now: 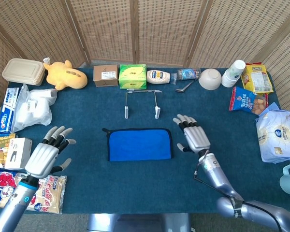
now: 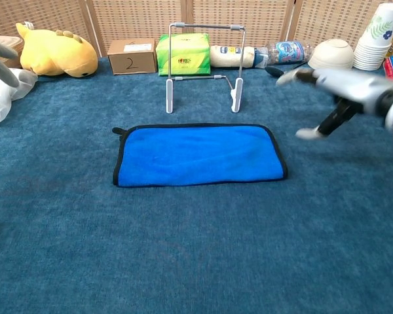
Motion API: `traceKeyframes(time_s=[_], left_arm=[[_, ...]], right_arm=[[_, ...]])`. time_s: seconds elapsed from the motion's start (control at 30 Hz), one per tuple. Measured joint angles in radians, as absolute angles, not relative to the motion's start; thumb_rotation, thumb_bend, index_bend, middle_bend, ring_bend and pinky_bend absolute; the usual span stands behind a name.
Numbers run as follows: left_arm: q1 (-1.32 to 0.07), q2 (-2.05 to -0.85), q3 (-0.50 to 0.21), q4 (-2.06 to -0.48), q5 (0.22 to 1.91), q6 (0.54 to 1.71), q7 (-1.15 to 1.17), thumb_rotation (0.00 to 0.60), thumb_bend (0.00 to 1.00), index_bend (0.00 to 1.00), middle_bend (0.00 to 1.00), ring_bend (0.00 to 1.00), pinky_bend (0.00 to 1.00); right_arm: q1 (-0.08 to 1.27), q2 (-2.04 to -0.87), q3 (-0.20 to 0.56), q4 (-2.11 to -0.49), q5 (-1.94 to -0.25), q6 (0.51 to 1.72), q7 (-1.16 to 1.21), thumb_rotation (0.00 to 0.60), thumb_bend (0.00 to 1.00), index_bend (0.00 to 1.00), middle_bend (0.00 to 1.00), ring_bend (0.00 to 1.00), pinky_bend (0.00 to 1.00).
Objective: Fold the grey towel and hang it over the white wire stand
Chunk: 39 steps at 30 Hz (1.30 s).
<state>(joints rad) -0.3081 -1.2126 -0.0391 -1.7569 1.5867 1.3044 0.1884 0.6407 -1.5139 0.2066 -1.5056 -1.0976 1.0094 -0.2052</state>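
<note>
Towel (image 1: 139, 144) flat at bench (image 1: 135, 188) centre, wire stand (image 1: 141, 102) just behind it. Behind stand, row along back edge: box (image 1: 105, 75), tissue box (image 1: 132, 76), bottle (image 1: 161, 76), bowl (image 1: 210, 79), cup stack (image 1: 233, 73). Plush toy (image 1: 64, 74) back left. Right hand (image 1: 195, 136) right of towel, apart from it. Left hand (image 1: 47, 154) far left, above snack packets (image 1: 46, 193).

Folded blue towel (image 2: 198, 155) lies flat — right hand (image 2: 344, 98) lifted beside.

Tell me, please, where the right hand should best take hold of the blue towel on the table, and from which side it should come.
Probably its right short edge. The towel lies flat, folded, with a black trim, so fingers could slide under that edge and pinch it. The right hand is open just beside it, clear of the cloth, so coming from the right and low seems simplest. The wire stand is directly behind.
</note>
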Motion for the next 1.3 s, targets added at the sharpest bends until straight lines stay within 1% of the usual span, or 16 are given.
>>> traceKeyframes(time_s=[0.1, 0.3, 0.5, 0.83, 1.3], left_arm=[[-0.336, -1.218, -0.039, -1.691, 1.607, 1.275, 0.188, 0.600, 0.36, 0.27, 0.14, 0.00, 0.00], [-0.388, -1.244, -0.039, -1.578, 1.645, 1.231, 0.192, 0.600, 0.36, 0.26, 0.14, 0.00, 0.00], [-0.456, -1.309, -0.043, -1.451, 1.664, 1.168, 0.169, 0.600, 0.36, 0.24, 0.13, 0.00, 0.00], [-0.569, -1.458, -0.048, -1.250, 1.707, 1.112, 0.146, 0.600, 0.36, 0.21, 0.10, 0.00, 0.00], [-0.650, -1.571, -0.021, -1.088, 1.748, 1.101, 0.143, 0.600, 0.36, 0.16, 0.06, 0.00, 0.00]], right_arm=[[0.621, -1.455, 0.217, -1.570, -1.092, 1.036, -0.208, 0.600, 0.28, 0.06, 0.03, 0.00, 0.00], [0.577, -1.372, 0.219, -1.668, -1.087, 1.092, -0.217, 0.600, 0.28, 0.05, 0.03, 0.00, 0.00], [0.520, -1.312, 0.208, -1.756, -1.099, 1.164, -0.216, 0.600, 0.29, 0.05, 0.03, 0.00, 0.00], [0.466, -1.253, 0.204, -1.813, -1.108, 1.222, -0.202, 0.600, 0.29, 0.05, 0.03, 0.00, 0.00], [0.432, -1.229, 0.199, -1.829, -1.107, 1.236, -0.179, 0.600, 0.29, 0.05, 0.03, 0.00, 0.00]])
